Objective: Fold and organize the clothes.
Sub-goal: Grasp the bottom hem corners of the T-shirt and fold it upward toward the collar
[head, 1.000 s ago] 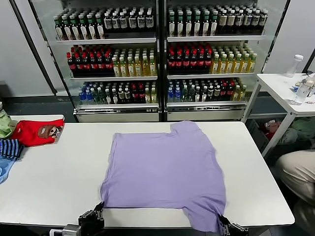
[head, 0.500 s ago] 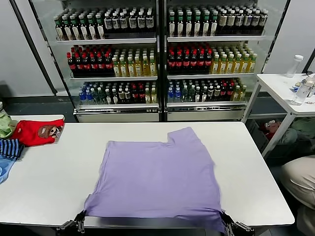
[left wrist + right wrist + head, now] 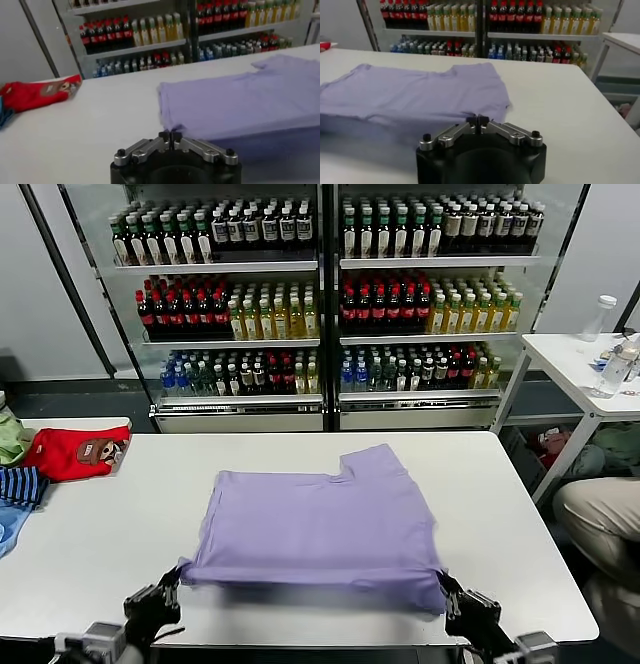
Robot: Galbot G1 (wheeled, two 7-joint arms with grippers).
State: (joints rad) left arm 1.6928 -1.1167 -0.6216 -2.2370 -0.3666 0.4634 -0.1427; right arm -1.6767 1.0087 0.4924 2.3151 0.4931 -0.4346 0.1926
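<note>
A white counter (image 3: pixel 90 574) carries the lavender T-shirt (image 3: pixel 315 519), spread across its middle, near hem lifted. The left gripper (image 3: pixel 172 592) pinches the shirt's near left corner, fingers closed; the right gripper (image 3: pixel 447 592) clamps the near right corner. A red garment (image 3: pixel 75 452) lies far left of the shirt.

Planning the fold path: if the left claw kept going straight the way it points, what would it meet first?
The T-shirt it already grips; the left claw points across the table into the cloth.
</note>
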